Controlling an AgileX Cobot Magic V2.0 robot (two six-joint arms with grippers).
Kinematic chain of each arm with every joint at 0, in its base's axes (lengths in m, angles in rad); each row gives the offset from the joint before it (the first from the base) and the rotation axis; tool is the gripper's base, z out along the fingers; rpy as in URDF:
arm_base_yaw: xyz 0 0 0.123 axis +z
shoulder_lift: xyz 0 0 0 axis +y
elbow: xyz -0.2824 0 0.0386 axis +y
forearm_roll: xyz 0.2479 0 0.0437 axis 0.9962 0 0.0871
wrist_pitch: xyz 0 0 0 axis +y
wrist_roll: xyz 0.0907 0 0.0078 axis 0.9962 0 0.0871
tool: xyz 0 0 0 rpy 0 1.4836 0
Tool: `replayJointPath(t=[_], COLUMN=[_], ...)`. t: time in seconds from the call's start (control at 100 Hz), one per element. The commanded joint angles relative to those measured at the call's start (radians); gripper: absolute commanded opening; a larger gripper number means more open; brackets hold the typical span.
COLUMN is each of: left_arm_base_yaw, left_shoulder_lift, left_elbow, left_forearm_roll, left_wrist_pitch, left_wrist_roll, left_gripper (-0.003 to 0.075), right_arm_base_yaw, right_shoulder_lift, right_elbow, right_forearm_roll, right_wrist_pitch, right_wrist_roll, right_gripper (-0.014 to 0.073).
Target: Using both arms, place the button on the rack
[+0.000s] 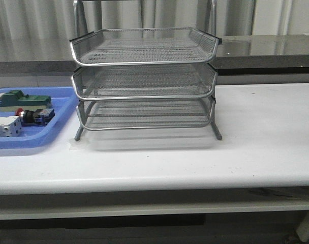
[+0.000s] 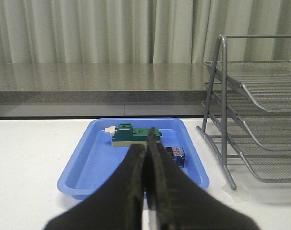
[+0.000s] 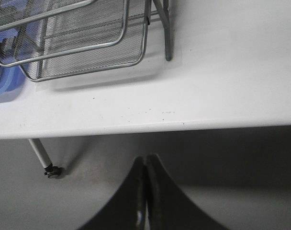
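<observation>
The button (image 1: 35, 117), red-headed with a black body, lies on its side in the blue tray (image 1: 53, 133) at the table's left; the left wrist view shows the button (image 2: 176, 155) partly behind a fingertip. The silver three-tier wire rack (image 1: 144, 81) stands mid-table, right of the tray, and the rack (image 2: 260, 120) and the rack (image 3: 83, 43) also appear in the wrist views. My left gripper (image 2: 146, 139) is shut and empty, short of the tray. My right gripper (image 3: 146, 160) is shut and empty, off the table's front edge over the floor. Neither arm shows in the front view.
A green rectangular block (image 1: 17, 100) and a white boxy component (image 1: 6, 127) share the tray with the button. A grey counter (image 1: 266, 51) runs behind the table. A table leg with a caster (image 3: 45, 160) stands below the front edge.
</observation>
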Motion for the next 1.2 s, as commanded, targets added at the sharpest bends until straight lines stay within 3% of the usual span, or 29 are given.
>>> replayJointPath(t=[0.0,0.22,0.29,0.52,0.76,0.9,1.19], left_arm_base_yaw=[-0.002,-0.002,-0.002,-0.002,-0.002,-0.002,-0.002], left_shoulder_lift=[-0.03,-0.03,-0.03,-0.03,-0.03,-0.03,-0.03], left_elbow=[0.032,0.032,0.032,0.032,0.032,0.032,0.032], left_forearm_roll=[-0.004,-0.004,-0.004,-0.004,-0.004,-0.004,-0.004], left_wrist_pitch=[-0.084,-0.084,-0.084,-0.084,-0.084,-0.084,-0.084], left_wrist_roll=[-0.006,-0.006,-0.006,-0.006,-0.006,-0.006,-0.006], left_gripper=[-0.002,-0.002,-0.002,-0.002,-0.002,-0.002,-0.002], right_arm_base_yaw=[-0.003,-0.003,-0.003,-0.003,-0.003,-0.003,-0.003], right_shoulder_lift=[0.034,0.107,0.13,0.266,0.458,0.565,0.76], right_elbow=[-0.036,-0.036,-0.036,-0.036,-0.036,-0.036,-0.162], right_forearm_roll=[0.07,0.214,0.269,0.613,1.128,1.364,1.37], right_wrist_pitch=[-0.065,-0.121,-0.157,-0.2,-0.164,-0.11,-0.007], right_wrist_roll=[-0.023,-0.091,-0.132,-0.402,-0.872,-1.084,-1.104], right_gripper=[-0.0032,0.0276,0.0333,0.033,0.033,0.033,0.033])
